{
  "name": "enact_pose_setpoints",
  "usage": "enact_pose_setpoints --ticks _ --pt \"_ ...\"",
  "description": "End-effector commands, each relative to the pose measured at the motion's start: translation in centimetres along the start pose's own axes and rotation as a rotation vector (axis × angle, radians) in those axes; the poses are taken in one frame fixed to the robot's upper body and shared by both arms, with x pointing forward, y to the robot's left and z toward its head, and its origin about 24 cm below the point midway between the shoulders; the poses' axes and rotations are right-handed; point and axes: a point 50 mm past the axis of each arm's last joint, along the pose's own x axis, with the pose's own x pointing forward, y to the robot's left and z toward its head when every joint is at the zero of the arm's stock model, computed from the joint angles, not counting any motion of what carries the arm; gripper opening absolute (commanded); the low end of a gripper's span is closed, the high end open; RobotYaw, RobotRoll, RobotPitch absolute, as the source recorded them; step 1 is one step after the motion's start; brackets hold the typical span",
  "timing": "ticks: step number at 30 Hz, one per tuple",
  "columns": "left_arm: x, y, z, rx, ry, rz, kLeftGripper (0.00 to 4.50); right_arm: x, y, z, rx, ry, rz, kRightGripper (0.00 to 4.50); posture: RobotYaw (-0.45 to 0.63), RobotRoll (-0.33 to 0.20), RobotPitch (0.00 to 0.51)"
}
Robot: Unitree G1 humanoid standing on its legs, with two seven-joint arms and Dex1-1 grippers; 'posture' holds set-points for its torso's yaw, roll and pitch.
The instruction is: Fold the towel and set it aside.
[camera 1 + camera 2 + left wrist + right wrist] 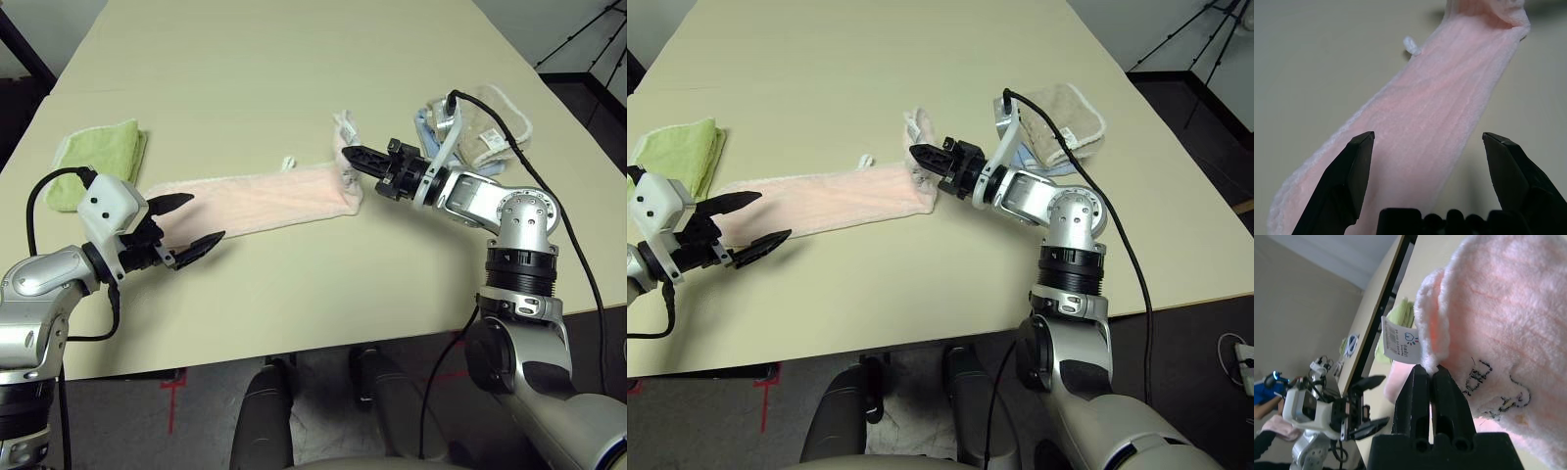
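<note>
The pale pink towel (260, 201) lies on the desk (294, 78) as a long narrow strip, already folded lengthwise by the look of it, with its long axis running side to side between the two arms and rising slightly toward the robot's right. The right pincer (350, 157) is pressed together on the towel's right end, pinching the white-edged hem; that end is bunched and lifted off the desk, and in the right wrist view the white tag (1399, 346) and black embroidered mark (1493, 387) sit just beside the black fingers (1418, 396). The left pincer (186, 223) is spread wide and empty, hovering just at the towel's left end, its fingers pointing along the strip toward the held end. The left wrist view looks straight down the cloth, with the strip running away between the open fingers (1347, 181). Key relation: held end is right of the free end along the strip's long axis, so the likely fold carries the right end leftward over the flat part. The right arm owns that move; the left one is nearer the free end and placed to pin or take it. The green folded towel (98, 157) lies beyond the towel's left end, the beige towel (490, 127) beyond the right end, the green one almost touching it, only the beige one well apart.
</note>
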Motion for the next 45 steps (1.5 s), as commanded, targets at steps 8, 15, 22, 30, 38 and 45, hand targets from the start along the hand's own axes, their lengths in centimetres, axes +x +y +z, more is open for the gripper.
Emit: enact_pose_setpoints --ticks 8,15,22,30,38,45 --pt "-0.4 -0.1 0.2 -0.007 0.001 0.019 4.5 0.8 0.3 -2.7 0.009 0.103 0.024 0.03 0.03 0.0 0.184" --pt "-0.8 -0.2 0.3 -0.007 0.009 0.027 4.5 2.2 0.0 -4.1 0.008 0.138 0.01 0.03 0.04 0.0 0.185" --pt "-1.0 -0.1 0.5 -0.01 0.011 0.036 4.5 3.0 -0.5 -5.5 0.014 0.166 -0.029 0.03 0.05 0.0 0.188" --pt "-1.2 0.4 1.6 -0.068 -0.076 0.058 4.5 3.3 -0.9 -6.4 0.007 0.191 -0.053 0.03 0.06 0.0 0.188" --pt "-1.1 1.0 2.3 -0.105 -0.13 0.072 4.5 3.4 -1.6 -6.7 -0.004 0.213 -0.079 0.03 0.06 0.0 0.188" --pt "-1.1 1.2 2.2 -0.093 -0.12 0.08 4.5 4.1 -1.5 -7.5 -0.009 0.235 -0.079 0.03 0.06 0.0 0.185"
